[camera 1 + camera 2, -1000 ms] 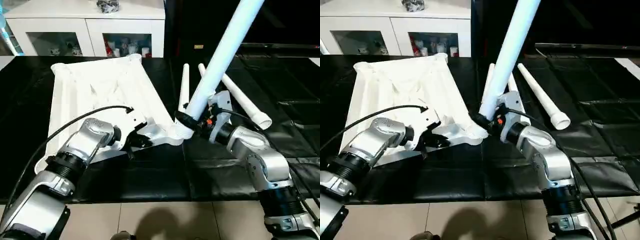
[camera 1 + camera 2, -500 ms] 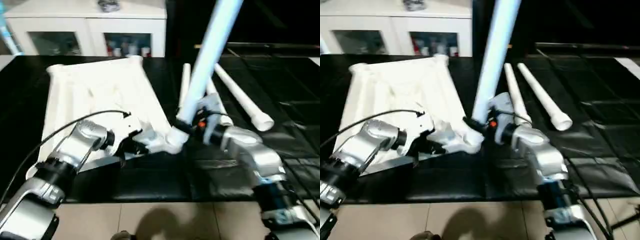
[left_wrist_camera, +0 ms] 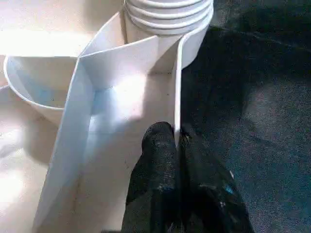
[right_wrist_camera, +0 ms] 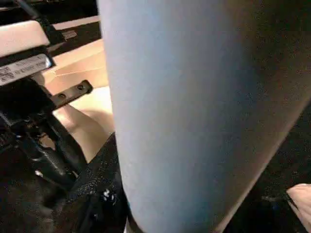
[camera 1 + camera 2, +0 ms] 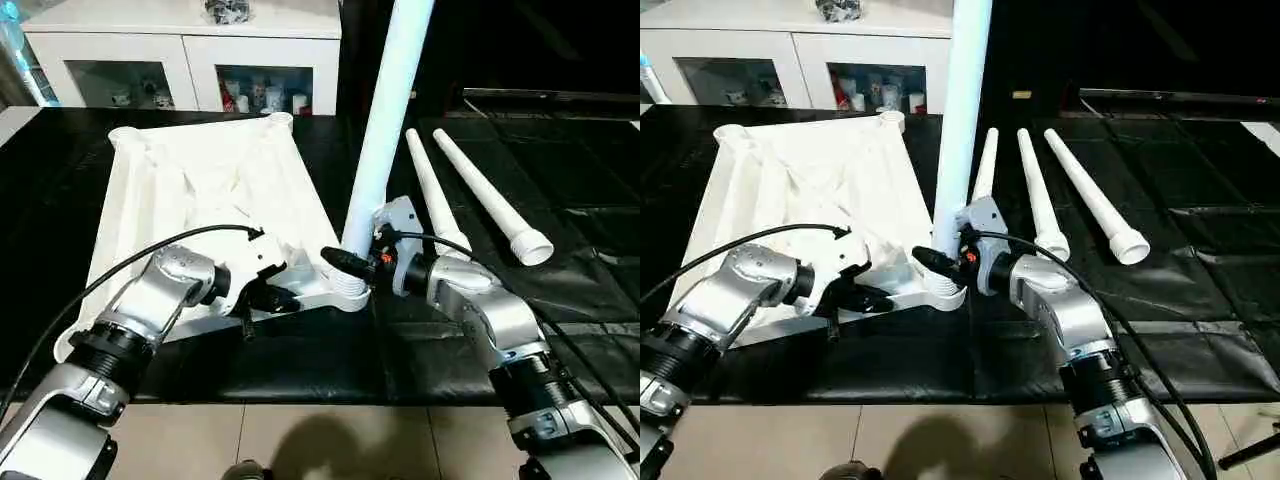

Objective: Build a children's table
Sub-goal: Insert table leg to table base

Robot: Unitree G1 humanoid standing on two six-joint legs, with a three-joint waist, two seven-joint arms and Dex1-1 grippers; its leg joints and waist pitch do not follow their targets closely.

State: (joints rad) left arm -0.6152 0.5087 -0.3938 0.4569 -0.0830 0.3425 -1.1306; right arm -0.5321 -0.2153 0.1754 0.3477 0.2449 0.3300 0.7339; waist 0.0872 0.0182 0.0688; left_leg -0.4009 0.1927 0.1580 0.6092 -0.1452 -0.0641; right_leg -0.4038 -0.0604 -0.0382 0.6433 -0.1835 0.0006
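Black mat (image 5: 300, 360) below a white cabinet (image 5: 180, 55): upturned table top (image 5: 200, 180) left of centre, leg (image 5: 385, 110) upright in its near corner socket, gripped half-wide by right hand (image 5: 345, 263); left hand (image 3: 176, 145) pinched on the rim; three legs (image 5: 1080, 195) right.

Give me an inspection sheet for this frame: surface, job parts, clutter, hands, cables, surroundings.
Surface: black mat over the work area, tiled floor at its near edge.
Job's things: table top lies underside up, ribs showing; one leg stands near upright in the near corner socket; three loose legs lie side by side on the mat to the right.
Clutter: nothing seen.
Hands: left hand shut on the table top's thin rim wall beside the socket; right hand shut on the standing leg just above the socket.
Cables: a black cable loops over the left forearm; another runs along the right arm.
Surroundings: white cabinet with glass doors behind.
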